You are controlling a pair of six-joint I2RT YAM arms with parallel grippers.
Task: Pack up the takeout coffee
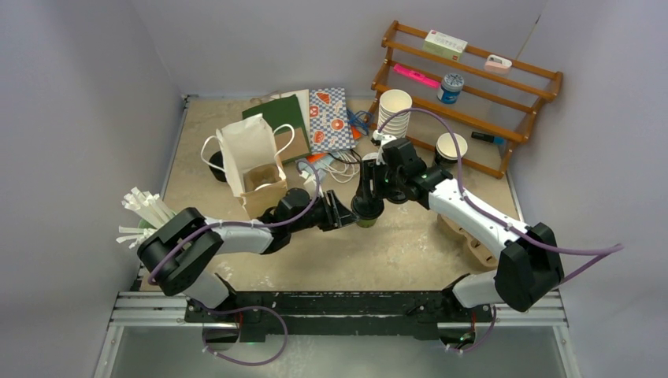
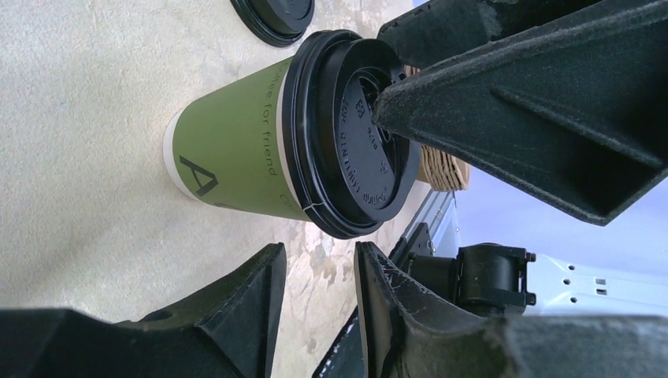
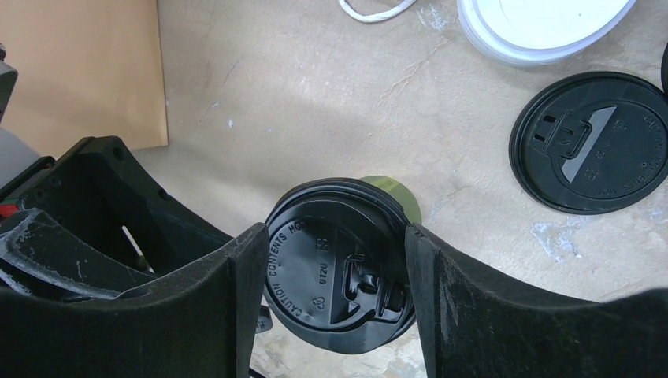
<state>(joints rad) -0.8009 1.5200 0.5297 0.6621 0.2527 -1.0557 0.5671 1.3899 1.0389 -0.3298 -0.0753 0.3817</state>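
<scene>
A green paper cup (image 2: 236, 142) with a black lid (image 3: 335, 268) stands on the table at the centre (image 1: 367, 211). My right gripper (image 3: 335, 252) comes down from above with one finger on each side of the lid's rim, closing on it. My left gripper (image 2: 319, 268) is open and empty, its tips a little short of the cup's left side, as also seen from above (image 1: 340, 213). A white lid (image 3: 543, 24) shows at the top edge of the right wrist view. I cannot tell whether a cup is under it.
An open brown paper bag (image 1: 256, 169) stands left of the cup. A loose black lid (image 3: 591, 142) lies on the table. A stack of white cups (image 1: 394, 110), a dark lidless cup (image 1: 450, 148) and a wooden rack (image 1: 473, 87) stand behind. White sticks (image 1: 146, 213) stand at the left.
</scene>
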